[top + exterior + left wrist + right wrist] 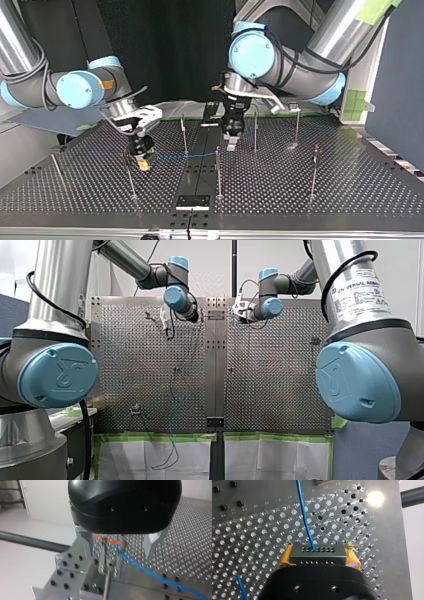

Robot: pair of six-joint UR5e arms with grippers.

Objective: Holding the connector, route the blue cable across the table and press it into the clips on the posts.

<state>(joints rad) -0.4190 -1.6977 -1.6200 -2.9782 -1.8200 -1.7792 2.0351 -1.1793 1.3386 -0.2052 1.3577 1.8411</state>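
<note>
Blue cable (305, 517) runs from the connector (317, 558), clamped in my right gripper (319, 555) just above the table (249, 542). My left gripper (118, 551) hangs over it, jaws apart; excess routing tension could twist the connector free.

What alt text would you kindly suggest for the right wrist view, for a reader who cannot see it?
My right gripper is shut on a dark rectangular connector with two rows of small holes, a yellow pad at each end. The blue cable leaves the connector and runs ahead over the perforated table.
</note>
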